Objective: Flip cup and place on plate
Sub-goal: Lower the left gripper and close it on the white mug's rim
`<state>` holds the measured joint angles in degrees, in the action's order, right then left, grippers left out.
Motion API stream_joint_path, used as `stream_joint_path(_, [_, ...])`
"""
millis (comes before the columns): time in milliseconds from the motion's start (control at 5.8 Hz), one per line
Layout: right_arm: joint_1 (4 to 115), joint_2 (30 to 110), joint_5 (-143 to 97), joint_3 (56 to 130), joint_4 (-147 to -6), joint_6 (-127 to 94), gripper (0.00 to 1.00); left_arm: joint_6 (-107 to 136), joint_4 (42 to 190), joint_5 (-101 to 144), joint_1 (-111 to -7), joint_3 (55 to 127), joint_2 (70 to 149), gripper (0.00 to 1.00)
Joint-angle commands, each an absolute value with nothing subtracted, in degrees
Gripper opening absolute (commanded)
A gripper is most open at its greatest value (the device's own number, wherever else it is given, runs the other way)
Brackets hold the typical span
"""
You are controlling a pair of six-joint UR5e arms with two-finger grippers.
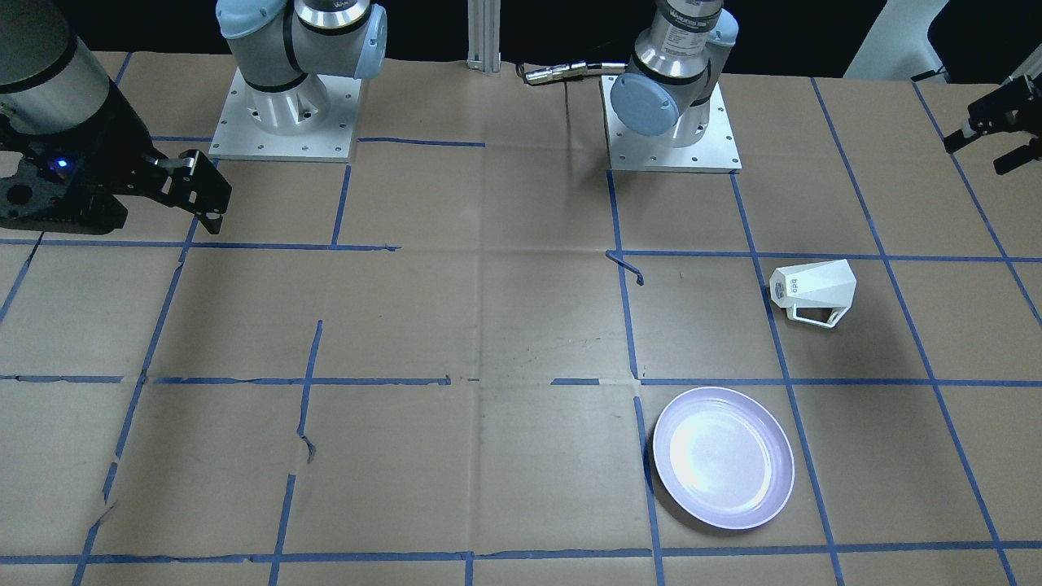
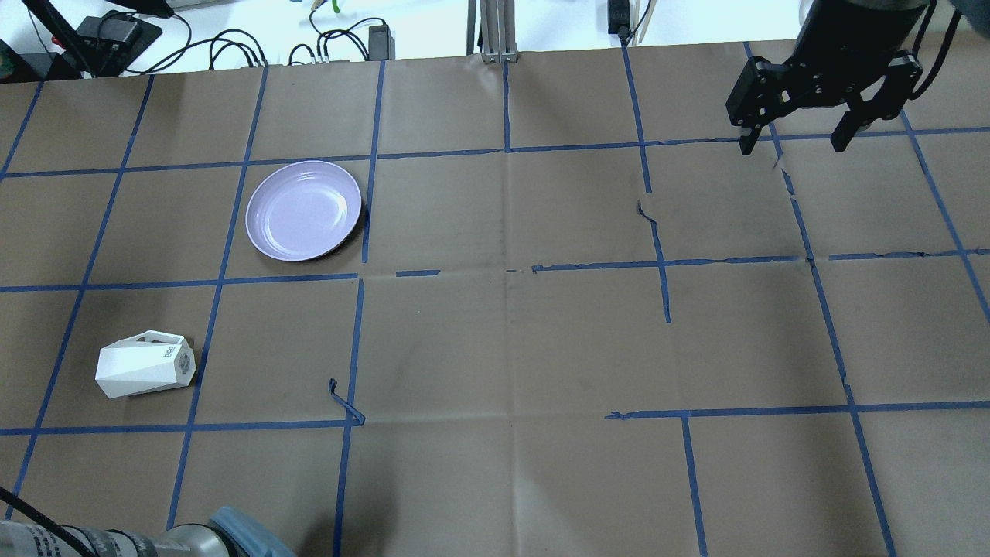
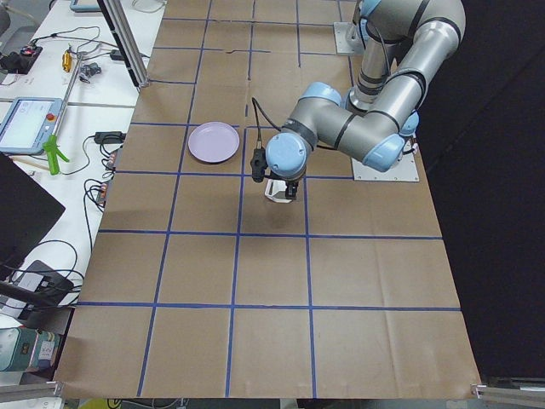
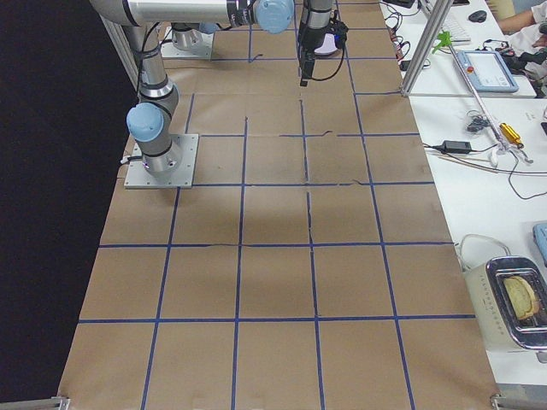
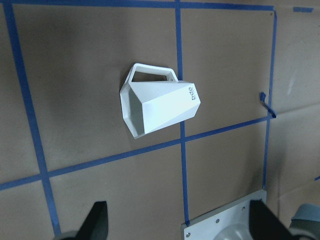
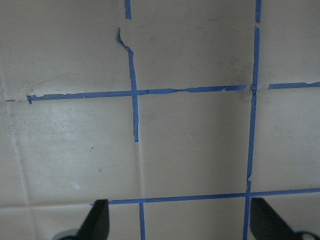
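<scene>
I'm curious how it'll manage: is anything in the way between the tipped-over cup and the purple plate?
Nothing visible. Only bare table with blue tape lines lies between the cup and the plate. The left end effector hangs open above the cup, with nothing between them either.

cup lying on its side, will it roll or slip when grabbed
The cup is faceted, not round, so it probably won't roll if nudged. Its smooth, hard-looking walls may slip in a pinch. The thin open handle looks fragile.
</scene>
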<state>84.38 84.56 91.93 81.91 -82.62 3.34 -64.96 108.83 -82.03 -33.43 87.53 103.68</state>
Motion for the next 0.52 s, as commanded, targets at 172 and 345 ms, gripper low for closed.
stream_joint_path(172, [84.38,84.55,91.93,81.91,-82.62,3.34,1.0,-75.37,110.03,-77.35,-31.3,87.54,116.85,0.98])
stream_joint_path(345, [84.38,84.55,91.93,81.91,-82.62,3.34,1.0,-75.67,110.47,-73.6,-31.29,87.97,120.11,0.98])
